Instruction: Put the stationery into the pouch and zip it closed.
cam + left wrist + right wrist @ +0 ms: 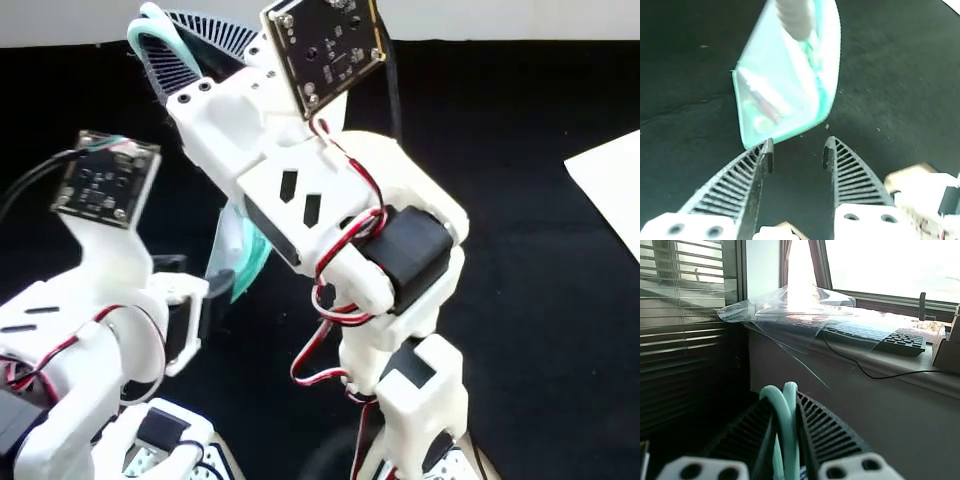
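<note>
Two ribbed grippers, right gripper [788, 390] clamped on teal strap [785, 435] of translucent pouch [790, 75], left gripper [798, 145] agape below.

No text, number or sign can be read. Coloured marks inside the pouch [785, 95] are too blurred to tell. The keys of the keyboard [890, 337] on the far sill are too small to read. The left camera board [105, 180] and the right camera board [322, 45] carry nothing legible.
</note>
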